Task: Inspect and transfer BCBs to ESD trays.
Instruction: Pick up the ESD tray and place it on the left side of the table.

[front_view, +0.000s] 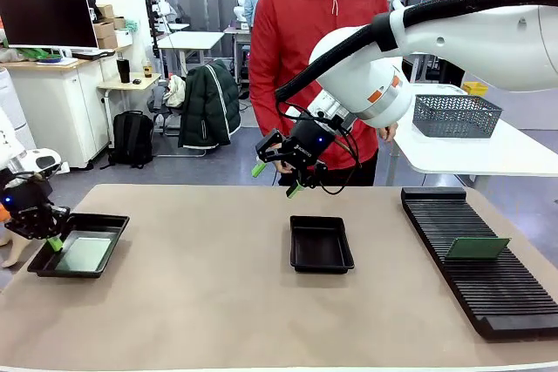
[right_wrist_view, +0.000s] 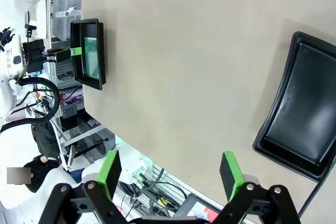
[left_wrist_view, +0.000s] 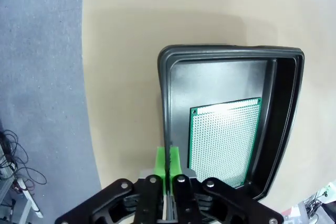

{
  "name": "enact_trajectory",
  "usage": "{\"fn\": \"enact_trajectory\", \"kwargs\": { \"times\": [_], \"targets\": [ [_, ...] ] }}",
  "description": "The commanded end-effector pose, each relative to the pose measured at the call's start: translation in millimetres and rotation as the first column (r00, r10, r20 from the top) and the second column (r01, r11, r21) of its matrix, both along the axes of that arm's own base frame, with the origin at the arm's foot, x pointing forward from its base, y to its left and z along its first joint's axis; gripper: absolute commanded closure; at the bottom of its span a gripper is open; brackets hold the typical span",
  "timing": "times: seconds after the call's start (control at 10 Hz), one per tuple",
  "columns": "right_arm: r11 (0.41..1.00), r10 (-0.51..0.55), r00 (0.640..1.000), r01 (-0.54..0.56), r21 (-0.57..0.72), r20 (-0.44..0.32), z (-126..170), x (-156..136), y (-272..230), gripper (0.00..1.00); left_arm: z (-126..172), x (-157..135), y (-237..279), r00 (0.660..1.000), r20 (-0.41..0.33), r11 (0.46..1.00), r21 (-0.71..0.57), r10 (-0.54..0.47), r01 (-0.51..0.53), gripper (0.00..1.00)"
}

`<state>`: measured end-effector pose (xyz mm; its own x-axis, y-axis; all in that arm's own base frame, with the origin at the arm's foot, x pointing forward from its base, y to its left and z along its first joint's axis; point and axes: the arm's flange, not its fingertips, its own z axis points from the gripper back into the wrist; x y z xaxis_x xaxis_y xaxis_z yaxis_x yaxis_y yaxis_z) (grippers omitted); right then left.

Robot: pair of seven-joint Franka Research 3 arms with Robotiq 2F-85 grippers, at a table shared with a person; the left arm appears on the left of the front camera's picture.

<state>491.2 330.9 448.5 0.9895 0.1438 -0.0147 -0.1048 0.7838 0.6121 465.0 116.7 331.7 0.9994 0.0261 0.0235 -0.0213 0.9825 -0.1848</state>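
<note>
One black ESD tray lies on the tan table, and my left gripper holds another just above it. The left tray (front_view: 112, 226) holds a green BCB (front_view: 85, 253) flat on its floor. My left gripper (front_view: 55, 242) is shut on that tray's near rim (left_wrist_view: 231, 52); in the left wrist view its green pads (left_wrist_view: 161, 160) pinch the tray wall beside the perforated BCB (left_wrist_view: 223, 140). The middle tray (front_view: 321, 244) holds nothing. My right gripper (front_view: 279, 179) hangs open above and behind it, in front of the person, with its pads (right_wrist_view: 111, 167) wide apart over bare table. Another BCB (front_view: 477, 248) stands on edge in the rack.
A long black slotted rack (front_view: 488, 276) runs along the table's right side. A grey mesh basket (front_view: 455, 115) sits on a white side table. A person in a red hoodie (front_view: 301, 32) stands at the far edge. Bare tabletop lies between the trays.
</note>
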Motion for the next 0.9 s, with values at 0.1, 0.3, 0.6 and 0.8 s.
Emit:
{"fn": "enact_trajectory", "kwargs": {
  "times": [0.1,0.3,0.6,0.8],
  "targets": [
    [1.0,-0.01,1.0,0.01,-0.021,0.0,0,-1,1,0.0,-15,0,5,1.0,0.022,1.0,-0.012,-0.003,0.003,1.0],
    [1.0,-0.01,1.0,0.01,-0.021,0.0,0,-1,1,0.0,-22,-4,2,1.0,0.024,1.0,-0.009,0.011,-0.011,1.0],
    [1.0,-0.01,1.0,0.01,-0.021,0.0,0,-1,1,0.0,-17,0,1,1.0,-0.001,1.0,0.006,0.014,-0.014,1.0],
    [1.0,-0.01,1.0,0.01,-0.021,0.0,0,-1,1,0.0,-17,0,1,1.0,-0.001,1.0,0.006,0.014,-0.014,1.0]
  ]
}}
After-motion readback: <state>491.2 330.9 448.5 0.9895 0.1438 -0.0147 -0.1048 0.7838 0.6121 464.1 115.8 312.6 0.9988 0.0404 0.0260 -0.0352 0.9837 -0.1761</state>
